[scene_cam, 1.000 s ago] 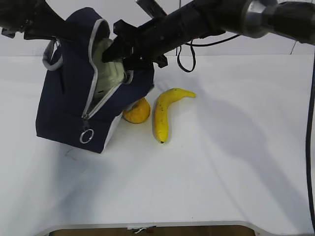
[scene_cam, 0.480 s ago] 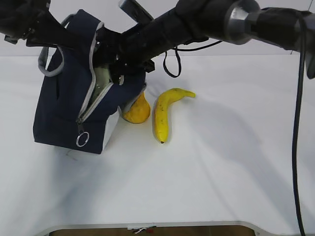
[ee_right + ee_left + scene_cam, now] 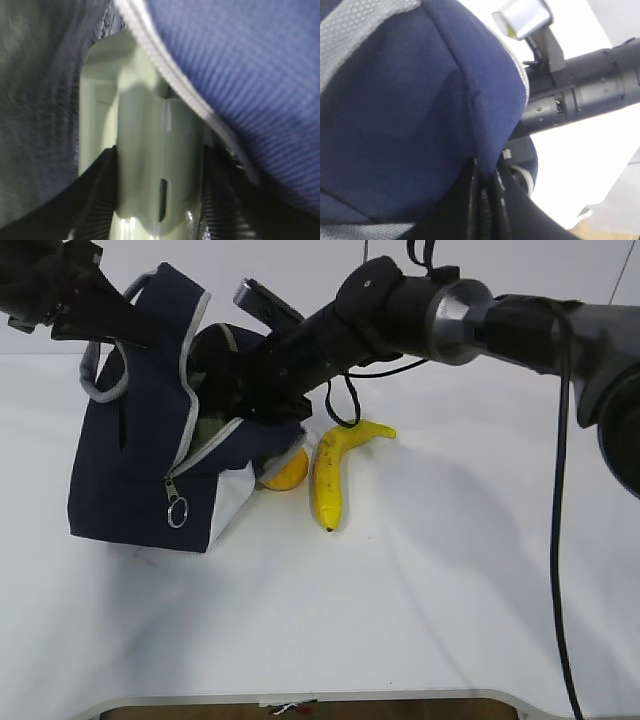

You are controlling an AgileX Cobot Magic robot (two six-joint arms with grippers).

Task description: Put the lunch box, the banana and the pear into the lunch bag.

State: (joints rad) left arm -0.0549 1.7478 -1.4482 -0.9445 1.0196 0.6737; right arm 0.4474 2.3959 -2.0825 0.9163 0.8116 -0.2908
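The navy lunch bag (image 3: 125,490) stands at the left with its zipper open. My left gripper (image 3: 120,325) is shut on the bag's top flap and holds it up; in the left wrist view the blue fabric (image 3: 485,165) sits pinched between the jaws. My right gripper (image 3: 225,390) reaches inside the bag's opening, shut on the pale green lunch box (image 3: 150,165), whose edge shows in the gap (image 3: 208,430). The pear (image 3: 285,470) lies against the bag's right side. The banana (image 3: 330,465) lies just right of the pear.
The bag's metal ring pull (image 3: 177,511) hangs at the front lower end of the zipper. A grey strap handle (image 3: 100,375) loops at the bag's left. The white table's front edge (image 3: 300,698) runs along the bottom.
My right gripper has pushed the lunch box deeper into the bag; the box now shows only as a sliver. The bag has shifted slightly and its flap is held wider.
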